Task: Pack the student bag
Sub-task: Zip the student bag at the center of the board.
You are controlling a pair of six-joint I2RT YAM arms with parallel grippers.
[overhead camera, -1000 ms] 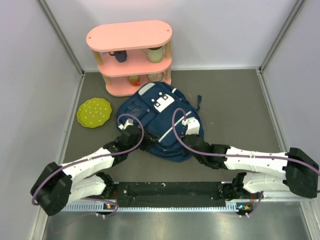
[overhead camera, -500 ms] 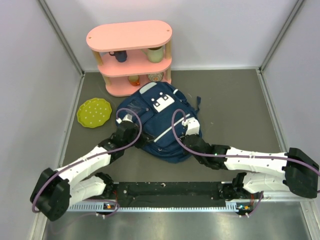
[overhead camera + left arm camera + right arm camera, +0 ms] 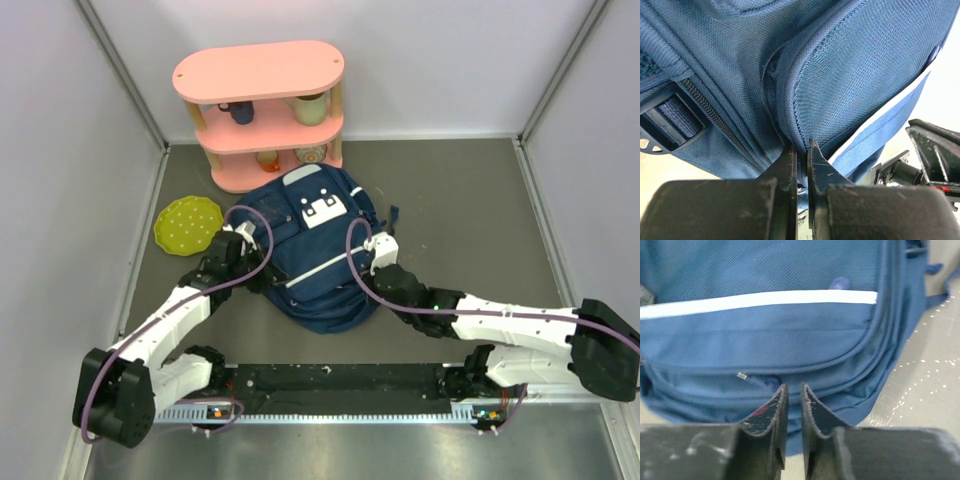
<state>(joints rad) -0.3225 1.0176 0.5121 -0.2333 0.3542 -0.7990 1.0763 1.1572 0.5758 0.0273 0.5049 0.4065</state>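
The student bag [image 3: 312, 245], navy blue with a white stripe and a white buckled patch, lies flat on the grey table in front of the pink shelf. My left gripper [image 3: 258, 272] is at the bag's left edge. In the left wrist view it [image 3: 802, 145] is shut on a fold of the bag's fabric [image 3: 840, 85] beside a zip and a strap buckle. My right gripper [image 3: 368, 262] is at the bag's right edge. In the right wrist view it [image 3: 794, 386] is closed to a thin gap on the bag's lower rim [image 3: 790, 340], below the white stripe.
A pink two-tier shelf [image 3: 262, 110] with cups and bowls stands at the back, just behind the bag. A green dotted plate [image 3: 188, 223] lies left of the bag, close to my left arm. Walls close in both sides.
The bag has slid and turned to the left with both grippers on it. My left arm has swung left towards the plate, and my right gripper has stayed in place.
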